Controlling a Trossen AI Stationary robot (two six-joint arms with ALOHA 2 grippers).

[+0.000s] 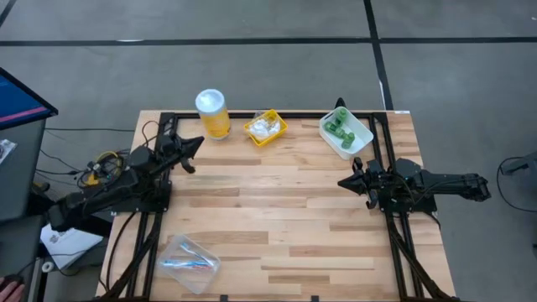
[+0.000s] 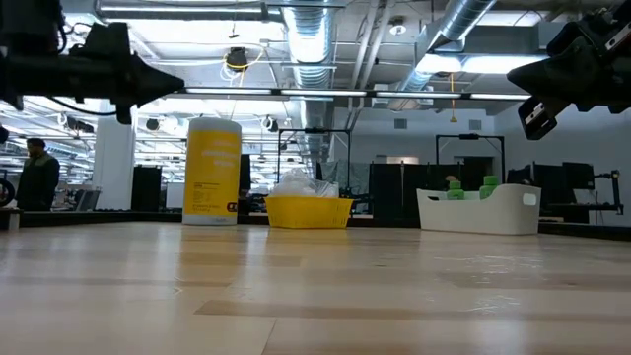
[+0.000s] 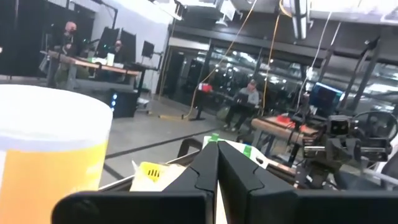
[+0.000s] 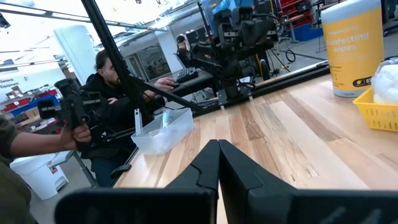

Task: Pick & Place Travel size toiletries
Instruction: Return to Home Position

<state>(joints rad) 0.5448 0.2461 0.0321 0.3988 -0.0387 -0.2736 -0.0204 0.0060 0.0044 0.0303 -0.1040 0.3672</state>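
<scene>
Tiny green bottles (image 1: 339, 127) stand in a white bin (image 1: 359, 138) at the table's far right. Clear packets of white contents (image 1: 265, 125) lie in a yellow square tray (image 1: 277, 133) at the far middle. Slim toothbrushes (image 1: 186, 264) lie in a clear container (image 1: 201, 252) near the table's near left edge. My left gripper (image 1: 195, 144) hovers shut above the table, just near of the tall yellow jar (image 1: 211, 113). My right gripper (image 1: 346, 180) hovers shut near of the white bin. In both wrist views the fingertips meet, left (image 3: 216, 148) and right (image 4: 217, 146).
The yellow white-lidded jar (image 2: 213, 173) stands at the far left, beside the tray (image 2: 309, 210) and the bin (image 2: 480, 210). Bare wood lies between the two arms. A person (image 4: 109, 74) shows beyond the table's left side in the right wrist view.
</scene>
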